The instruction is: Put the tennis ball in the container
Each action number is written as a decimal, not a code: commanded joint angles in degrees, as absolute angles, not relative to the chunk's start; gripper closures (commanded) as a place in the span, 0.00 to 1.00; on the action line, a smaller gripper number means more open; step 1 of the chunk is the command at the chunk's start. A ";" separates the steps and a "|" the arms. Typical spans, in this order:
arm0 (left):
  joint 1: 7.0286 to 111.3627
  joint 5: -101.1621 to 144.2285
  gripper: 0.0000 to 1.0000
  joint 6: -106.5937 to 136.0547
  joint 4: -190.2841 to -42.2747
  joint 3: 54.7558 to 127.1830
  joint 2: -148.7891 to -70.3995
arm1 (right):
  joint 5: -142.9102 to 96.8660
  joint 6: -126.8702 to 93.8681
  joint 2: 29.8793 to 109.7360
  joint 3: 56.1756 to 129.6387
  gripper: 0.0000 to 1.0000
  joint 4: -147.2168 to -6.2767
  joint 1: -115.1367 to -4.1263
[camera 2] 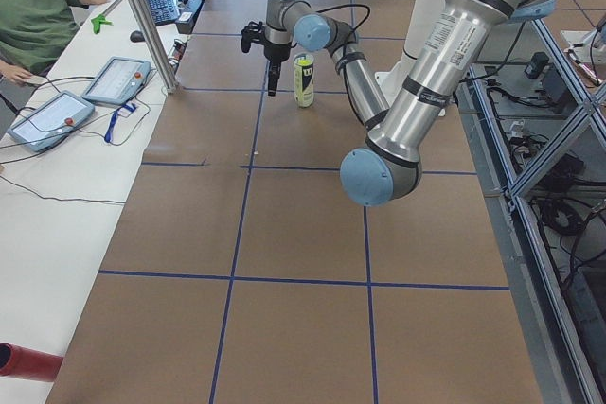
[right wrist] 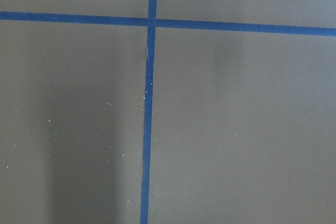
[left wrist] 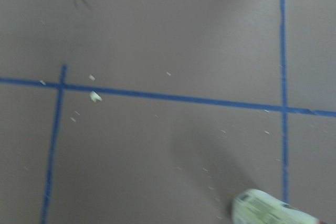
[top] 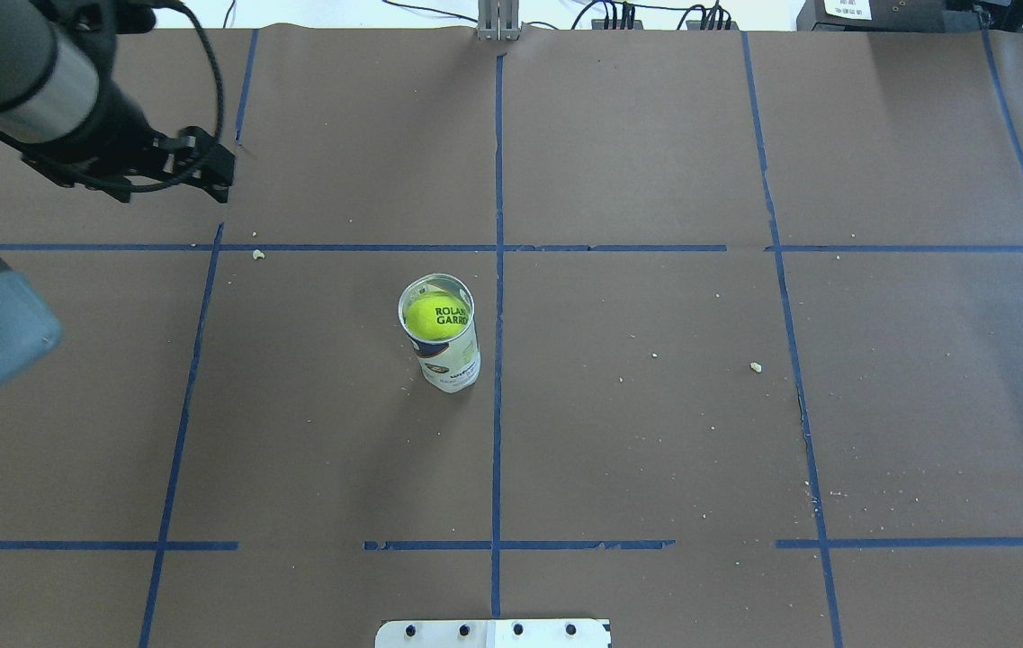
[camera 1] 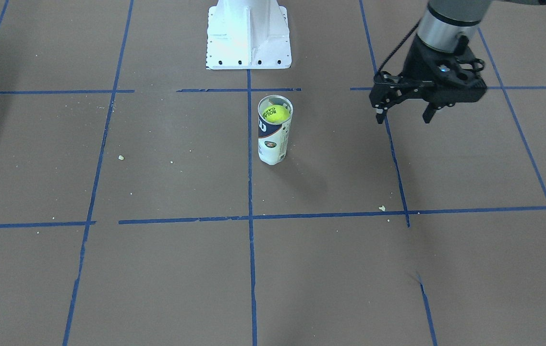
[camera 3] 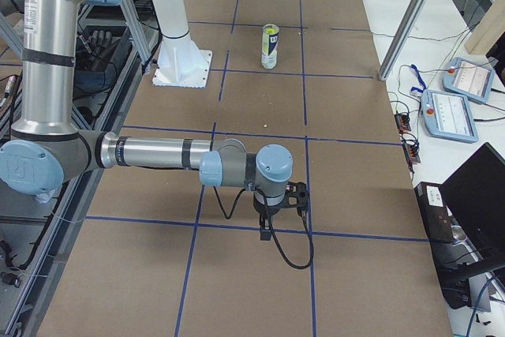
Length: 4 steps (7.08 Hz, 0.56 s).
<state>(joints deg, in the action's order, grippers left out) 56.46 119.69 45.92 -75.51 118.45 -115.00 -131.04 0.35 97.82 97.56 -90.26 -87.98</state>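
Note:
The container [camera 1: 273,144] stands upright near the table's middle, a clear tube with a white and navy label. Inside it, near the open top, sits the yellow-green tennis ball [camera 1: 276,114] with dark lettering; from overhead the tennis ball [top: 439,317] shows through the rim of the container [top: 450,360]. My left gripper [camera 1: 404,117] hangs open and empty above the table, well off to the side of the tube, also seen in the overhead view as the left gripper [top: 223,173]. The right gripper [camera 3: 268,222] points down far from the tube, open and empty.
The white pedestal base [camera 1: 248,38] stands behind the tube. Blue tape lines cross the brown table cover [top: 655,432], with small crumbs scattered. An operator [camera 2: 38,16] and tablets [camera 2: 114,78] are at a side bench.

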 commanded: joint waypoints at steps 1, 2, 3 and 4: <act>69.20 126.54 0.00 22.70 -79.89 114.11 -105.32 | -131.04 0.35 97.82 97.56 0.00 -90.26 -87.98; 74.13 127.43 0.00 12.84 -79.98 111.56 -102.60 | -131.04 0.35 97.82 97.56 0.00 -90.26 -87.98; 77.66 127.70 0.00 4.65 -80.59 109.62 -99.35 | -131.04 0.35 97.82 97.56 0.00 -90.26 -87.98; 81.09 127.71 0.00 0.39 -85.29 106.64 -95.84 | -131.04 0.35 97.82 97.56 0.00 -90.26 -87.98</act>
